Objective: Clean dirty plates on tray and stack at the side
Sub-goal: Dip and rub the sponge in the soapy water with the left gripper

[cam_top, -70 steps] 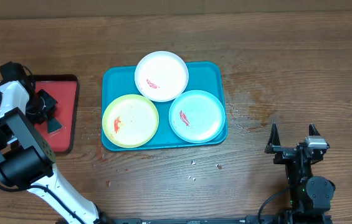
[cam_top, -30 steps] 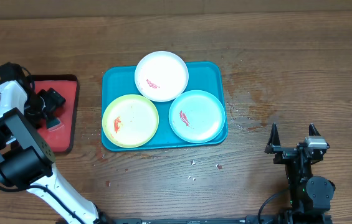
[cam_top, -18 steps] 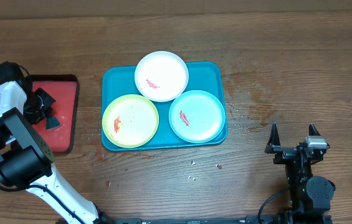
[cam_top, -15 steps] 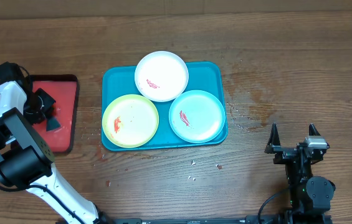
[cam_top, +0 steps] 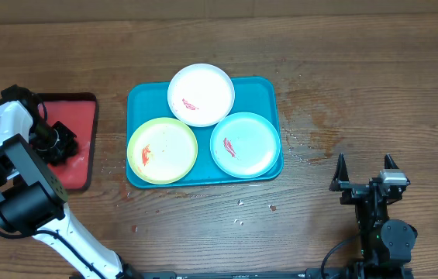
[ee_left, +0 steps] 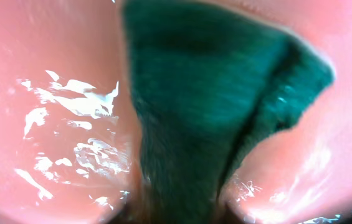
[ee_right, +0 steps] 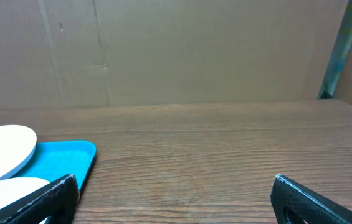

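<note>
Since the white plate [cam_top: 201, 94], the yellow-green plate [cam_top: 162, 149] and the light blue plate [cam_top: 245, 144] each carry a red smear, I judge that no cleaning has been done yet. They sit on the teal tray [cam_top: 137, 97] at 12, 8 and 4 o'clock, the white one overhanging the far rim, and nothing is stacked at the side. The left gripper [cam_top: 57, 143] is down over the red tray [cam_top: 79, 116], at 9 o'clock from the teal one. Its wrist camera is filled by a dark green cloth [ee_left: 200, 106] on the wet red surface (perhaps a sponge; too blurred to say). Whether its fingers grip the cloth I cannot tell. The right gripper [cam_top: 364, 160] waits at 4 o'clock on the bench [cam_top: 358, 77], fingers spread wide and empty. Three wipes and the stacking are all left.
</note>
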Robot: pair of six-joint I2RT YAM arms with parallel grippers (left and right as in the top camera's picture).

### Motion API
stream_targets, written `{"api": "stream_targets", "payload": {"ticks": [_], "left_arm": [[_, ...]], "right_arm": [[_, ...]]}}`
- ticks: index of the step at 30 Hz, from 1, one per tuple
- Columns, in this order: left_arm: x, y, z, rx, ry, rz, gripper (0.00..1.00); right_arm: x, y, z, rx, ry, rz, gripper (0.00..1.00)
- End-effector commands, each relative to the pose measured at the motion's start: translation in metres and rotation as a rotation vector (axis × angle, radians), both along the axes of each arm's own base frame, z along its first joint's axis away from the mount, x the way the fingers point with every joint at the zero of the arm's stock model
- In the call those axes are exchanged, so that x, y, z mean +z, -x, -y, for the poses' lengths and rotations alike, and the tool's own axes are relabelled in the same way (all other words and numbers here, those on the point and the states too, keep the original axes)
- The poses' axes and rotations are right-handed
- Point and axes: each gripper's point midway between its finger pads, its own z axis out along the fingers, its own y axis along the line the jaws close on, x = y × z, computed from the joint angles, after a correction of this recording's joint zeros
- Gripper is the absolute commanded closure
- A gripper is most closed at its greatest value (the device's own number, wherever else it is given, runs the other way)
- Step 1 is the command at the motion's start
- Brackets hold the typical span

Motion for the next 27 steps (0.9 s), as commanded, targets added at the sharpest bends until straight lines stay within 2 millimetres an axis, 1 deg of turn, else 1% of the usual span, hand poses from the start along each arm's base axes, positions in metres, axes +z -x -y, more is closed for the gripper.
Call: {"api": "stream_targets", "payload": {"ticks": [1,3,4,5,6,7,12,14,18,19,22,24,25,26,27], "left_arm": [[-0.014,0.002,0.009,0.004,0.049,-0.012,0.96],[-0.015,0.0,0.008,0.003,0.045,-0.005,0.96],[-0.015,-0.001,0.008,0.003,0.043,-0.002,0.94],[-0.015,-0.002,0.007,0.002,0.041,0.002,0.74],[-0.015,-0.003,0.006,0.002,0.037,0.009,0.28],[-0.015,-0.006,0.004,0.002,0.029,0.021,0.0],[-0.016,-0.024,-0.008,-0.004,-0.022,0.092,0.0],[-0.016,-0.028,-0.015,-0.005,-0.058,0.104,0.0],[-0.015,-0.028,-0.03,-0.004,-0.139,0.092,0.01],[-0.015,-0.026,-0.036,-0.003,-0.175,0.079,0.03],[-0.012,-0.024,-0.052,-0.001,-0.261,0.056,0.02],[-0.012,-0.024,-0.055,-0.014,-0.277,0.056,0.01],[-0.012,-0.025,-0.055,-0.021,-0.276,0.057,0.03],[-0.012,-0.025,-0.054,-0.024,-0.271,0.059,0.16],[-0.012,-0.025,-0.053,-0.023,-0.265,0.061,0.54]], "right_arm": [[-0.002,0.0,0.0,-0.003,0.003,0.003,0.0],[-0.002,0.0,0.0,-0.003,0.003,0.004,0.0],[-0.002,0.0,0.0,-0.003,0.003,0.004,0.0],[-0.002,0.0,0.0,-0.003,0.003,0.004,0.0],[-0.002,0.0,0.0,-0.003,0.003,0.003,0.0],[-0.002,0.0,0.0,-0.003,0.003,0.003,0.0],[-0.002,0.0,0.0,-0.003,0.003,0.004,0.0],[-0.002,0.0,0.0,-0.003,0.003,0.003,0.0],[-0.002,0.0,0.0,-0.003,0.003,0.004,0.0],[-0.002,0.0,0.0,-0.003,0.003,0.003,0.0],[-0.002,0.0,0.0,-0.003,0.003,0.003,0.0],[-0.002,0.0,0.0,-0.003,0.003,0.003,0.0],[-0.002,0.0,0.0,-0.003,0.003,0.004,0.0],[-0.002,0.0,0.0,-0.003,0.003,0.004,0.0],[-0.002,0.0,0.0,-0.003,0.003,0.003,0.0]]}}
